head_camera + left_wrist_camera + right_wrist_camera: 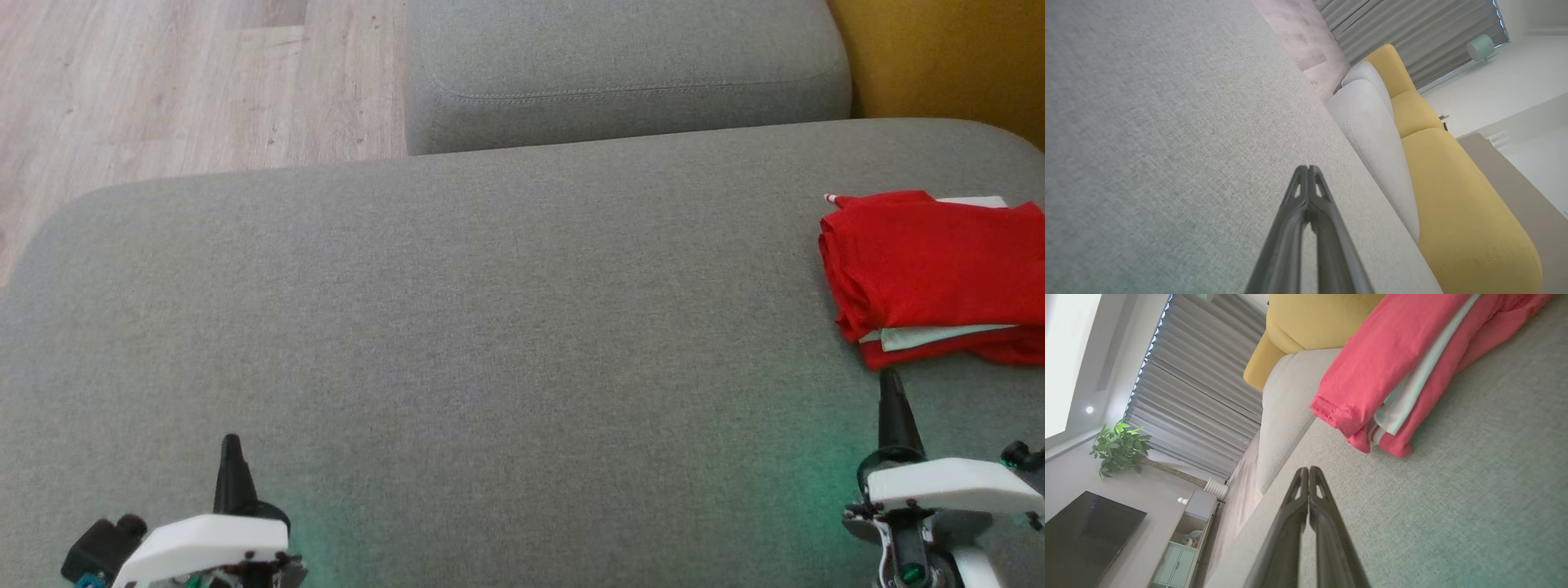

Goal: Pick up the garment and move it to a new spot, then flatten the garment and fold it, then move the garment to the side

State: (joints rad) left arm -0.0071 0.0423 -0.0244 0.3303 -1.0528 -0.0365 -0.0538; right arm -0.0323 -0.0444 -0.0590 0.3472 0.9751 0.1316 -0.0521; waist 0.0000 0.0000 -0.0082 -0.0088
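The grey seat cushion point(490, 327) is being shown as matt woven cloth with a coarse, grainy weave. The red garment point(931, 253) is being seen as soft, matt knit cloth, with stitching being shown along its edge. The floor point(163, 82) is being presented as smooth, pale wood-grain planks. The yellow cushion point(1461, 212) is being shown in finer matt fabric. The right gripper point(1308, 468) is being seen as dark, smooth plastic with a slight sheen.

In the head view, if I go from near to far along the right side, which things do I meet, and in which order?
The right claw, shut → the red garment, folded, lying on the grey seat → the yellow cushion beyond the seat's far edge.
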